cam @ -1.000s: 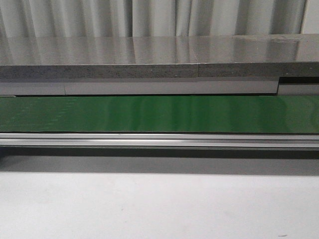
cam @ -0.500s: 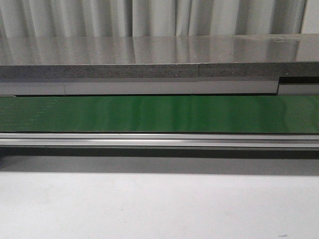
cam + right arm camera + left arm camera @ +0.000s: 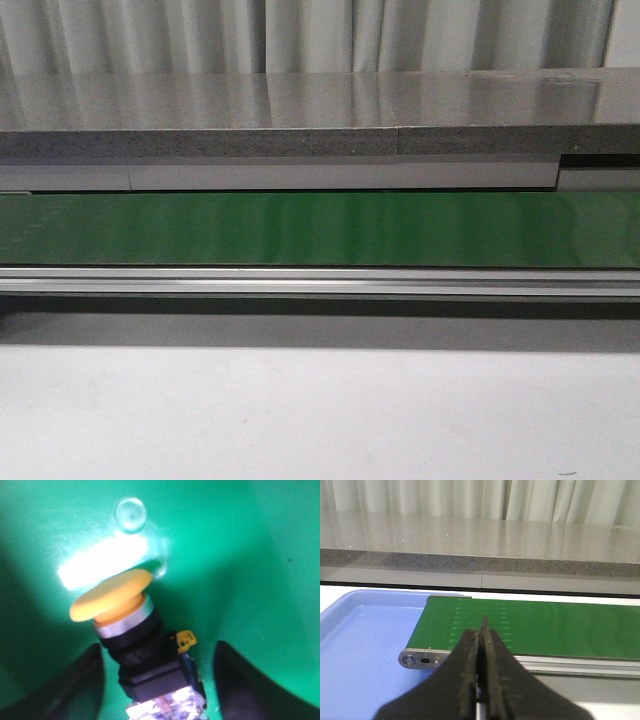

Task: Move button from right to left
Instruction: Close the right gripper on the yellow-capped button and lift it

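The button (image 3: 135, 635) lies on its side on a glossy green surface (image 3: 240, 555) in the right wrist view, its yellow cap (image 3: 110, 600) pointing away from the wrist and its black body toward it. My right gripper (image 3: 159, 652) is open, with one dark finger on each side of the body and a gap to each. My left gripper (image 3: 482, 630) is shut and empty, held in front of the left end of the green belt (image 3: 530, 627). The front view shows neither the grippers nor the button.
A blue tray (image 3: 365, 640) lies under and beside the belt's left end. The belt (image 3: 320, 228) runs across the front view with a metal rail (image 3: 320, 280) along its near side. A grey counter (image 3: 320, 115) stands behind and a white tabletop (image 3: 320, 410) in front.
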Controlling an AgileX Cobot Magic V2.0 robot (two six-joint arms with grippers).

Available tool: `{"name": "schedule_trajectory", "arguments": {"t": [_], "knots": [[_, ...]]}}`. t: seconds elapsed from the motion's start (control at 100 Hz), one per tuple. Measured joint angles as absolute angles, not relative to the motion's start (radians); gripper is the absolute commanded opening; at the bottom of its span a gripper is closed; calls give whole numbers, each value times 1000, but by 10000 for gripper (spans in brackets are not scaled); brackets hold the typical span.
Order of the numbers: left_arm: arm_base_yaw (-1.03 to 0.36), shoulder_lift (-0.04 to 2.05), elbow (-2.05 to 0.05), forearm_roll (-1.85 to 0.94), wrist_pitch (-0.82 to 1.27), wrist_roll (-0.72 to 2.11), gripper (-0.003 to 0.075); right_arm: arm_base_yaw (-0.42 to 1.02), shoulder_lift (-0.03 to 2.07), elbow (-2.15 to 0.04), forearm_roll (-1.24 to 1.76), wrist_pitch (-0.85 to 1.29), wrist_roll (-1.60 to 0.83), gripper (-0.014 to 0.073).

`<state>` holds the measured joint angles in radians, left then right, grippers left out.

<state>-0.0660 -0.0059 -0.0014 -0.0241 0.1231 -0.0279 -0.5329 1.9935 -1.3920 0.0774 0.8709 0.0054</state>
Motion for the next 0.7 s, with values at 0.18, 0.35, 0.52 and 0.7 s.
{"name": "schedule_trajectory", "arguments": {"t": [0.18,0.35,0.52,0.7], "knots": [[-66,-6,-1,-24,123,-28,-20,-533,1999,-1397,90,869,0,193],[-66,-6,-1,-24,123,-28,-20,-533,1978,-1397,110,890,0,193],[-66,-6,-1,-24,123,-28,-20,-510,1857,-1397,125,932,0,193],[-66,-6,-1,-24,123,-28,-20,-451,1737,-1397,135,998,0,193]]}}
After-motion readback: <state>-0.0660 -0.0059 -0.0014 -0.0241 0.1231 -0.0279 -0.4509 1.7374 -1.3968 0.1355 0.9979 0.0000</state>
